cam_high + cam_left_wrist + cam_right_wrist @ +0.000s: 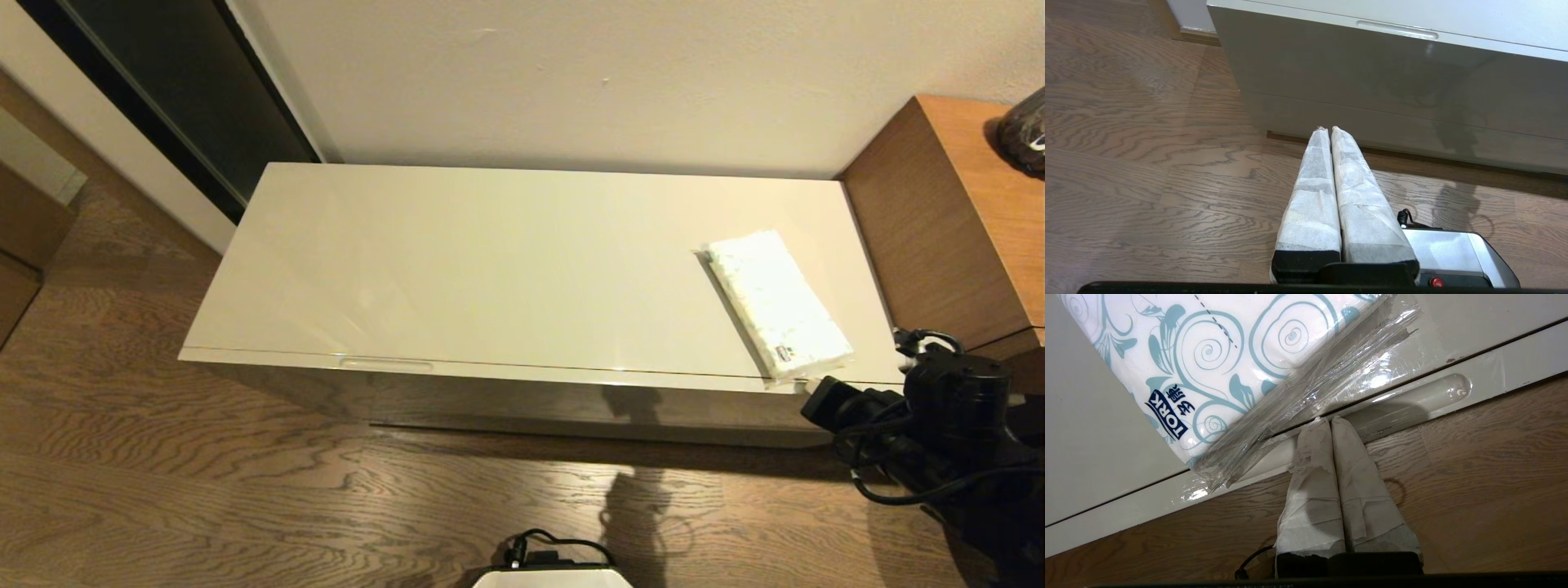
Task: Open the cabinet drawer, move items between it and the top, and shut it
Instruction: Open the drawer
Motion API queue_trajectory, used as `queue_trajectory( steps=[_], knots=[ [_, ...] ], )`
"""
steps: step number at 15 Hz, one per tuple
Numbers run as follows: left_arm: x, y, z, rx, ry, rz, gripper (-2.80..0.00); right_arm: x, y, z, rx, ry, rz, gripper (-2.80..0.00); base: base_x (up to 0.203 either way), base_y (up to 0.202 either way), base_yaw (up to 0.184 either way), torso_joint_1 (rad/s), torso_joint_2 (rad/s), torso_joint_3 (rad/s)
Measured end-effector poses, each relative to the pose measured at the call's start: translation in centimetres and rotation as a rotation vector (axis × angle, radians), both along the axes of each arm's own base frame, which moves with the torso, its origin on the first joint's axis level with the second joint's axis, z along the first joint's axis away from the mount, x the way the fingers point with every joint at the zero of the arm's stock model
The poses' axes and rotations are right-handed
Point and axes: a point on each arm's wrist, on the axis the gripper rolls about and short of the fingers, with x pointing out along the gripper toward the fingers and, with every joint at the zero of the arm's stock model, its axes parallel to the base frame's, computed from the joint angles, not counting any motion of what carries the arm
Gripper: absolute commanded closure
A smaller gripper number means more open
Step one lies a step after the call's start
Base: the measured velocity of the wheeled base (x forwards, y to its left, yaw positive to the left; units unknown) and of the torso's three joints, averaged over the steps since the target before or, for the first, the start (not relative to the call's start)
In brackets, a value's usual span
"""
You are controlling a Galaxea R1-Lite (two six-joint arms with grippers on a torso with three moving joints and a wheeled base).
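Cream top [490, 261]: tissue pack [775, 304] lengthwise front-to-back.

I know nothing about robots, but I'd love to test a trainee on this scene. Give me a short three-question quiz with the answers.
1. True or false: the cabinet drawer is pulled open.
2. Which item lies on the top? A) a snack bag B) a tissue pack C) a black ring
3. Fill in: the right hand has its fingers ____ at the drawer's front edge, beside the pack's plastic end.

Key
1. False: the drawer front sits flush under the top.
2. B: the tissue pack lies near the right end, its end overhanging the front edge.
3. Shut. The left hand, also shut, hangs low in front of the cabinet.
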Motion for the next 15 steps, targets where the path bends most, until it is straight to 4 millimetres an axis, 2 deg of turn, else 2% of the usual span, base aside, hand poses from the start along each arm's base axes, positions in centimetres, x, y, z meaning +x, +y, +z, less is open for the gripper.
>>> queue_trajectory(
  steps=[8,15],
  knots=[
    [0.0,0.0,0.0,0.0,0.0,0.0,0.0,-0.7,0.0,-0.1,0.01,0.026,0.012,0.0,0.0,0.0,0.0,0.0,0.0,0.0],
    [0.0,0.0,0.0,0.001,0.0,0.0,0.0,-1.3,0.0,0.7,0.042,0.026,0.05,0.0,0.0,0.0,0.0,0.0,0.0,0.0]
  ],
)
